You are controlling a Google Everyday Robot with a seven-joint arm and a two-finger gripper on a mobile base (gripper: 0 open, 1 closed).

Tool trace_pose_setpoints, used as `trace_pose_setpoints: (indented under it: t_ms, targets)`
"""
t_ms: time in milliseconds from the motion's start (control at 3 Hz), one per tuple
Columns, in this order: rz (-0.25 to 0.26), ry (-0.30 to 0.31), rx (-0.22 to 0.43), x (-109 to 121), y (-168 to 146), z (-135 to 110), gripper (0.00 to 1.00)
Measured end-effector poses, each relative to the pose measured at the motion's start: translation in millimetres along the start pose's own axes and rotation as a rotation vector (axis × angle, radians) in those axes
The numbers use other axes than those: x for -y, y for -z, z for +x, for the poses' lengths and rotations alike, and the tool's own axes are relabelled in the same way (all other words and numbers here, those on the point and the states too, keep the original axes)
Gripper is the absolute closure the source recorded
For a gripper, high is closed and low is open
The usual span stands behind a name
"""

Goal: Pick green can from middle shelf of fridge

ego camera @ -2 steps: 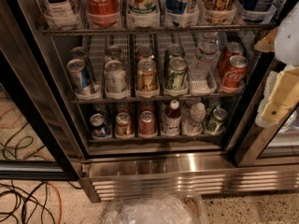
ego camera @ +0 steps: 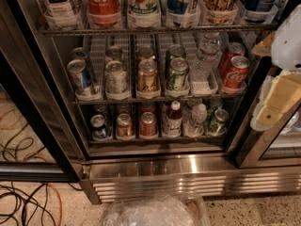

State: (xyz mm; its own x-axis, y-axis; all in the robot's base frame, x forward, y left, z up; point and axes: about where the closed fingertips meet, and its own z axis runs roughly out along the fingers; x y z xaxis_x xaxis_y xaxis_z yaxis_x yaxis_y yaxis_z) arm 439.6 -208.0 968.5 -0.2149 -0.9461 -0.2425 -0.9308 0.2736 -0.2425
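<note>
The fridge (ego camera: 155, 166) stands open in front of me, with a steel base and a slatted grille. The middle shelf (ego camera: 155, 98) is a wire rack with white lane trays of short cans. The green can (ego camera: 178, 74) stands at the front of its lane, right of centre, with a second green can (ego camera: 174, 53) behind it. A gold-orange can (ego camera: 147, 76) is to its left and a small clear bottle (ego camera: 207, 51) to its right. The gripper (ego camera: 277, 98), white and cream, hangs at the right edge, outside the shelf and well right of the green can.
Red Coca-Cola cans (ego camera: 235, 72) fill the rightmost lane, nearest the gripper. Cans stand on the rack above; cans and bottles (ego camera: 174, 119) on the rack below. The black door frame (ego camera: 40, 121) runs down the left. Cables (ego camera: 23, 199) lie on the floor. A clear plastic-lined bin (ego camera: 155, 212) sits below.
</note>
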Motion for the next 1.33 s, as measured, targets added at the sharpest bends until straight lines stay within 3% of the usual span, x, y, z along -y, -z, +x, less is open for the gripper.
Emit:
trace_pose_setpoints:
  t_ms: [667,1333]
  targets:
    - [0.016,-0.038,0.116,-8,-6,-7,0.00]
    - [0.074,-0.134,0.293,-21,-22,-17,0.00]
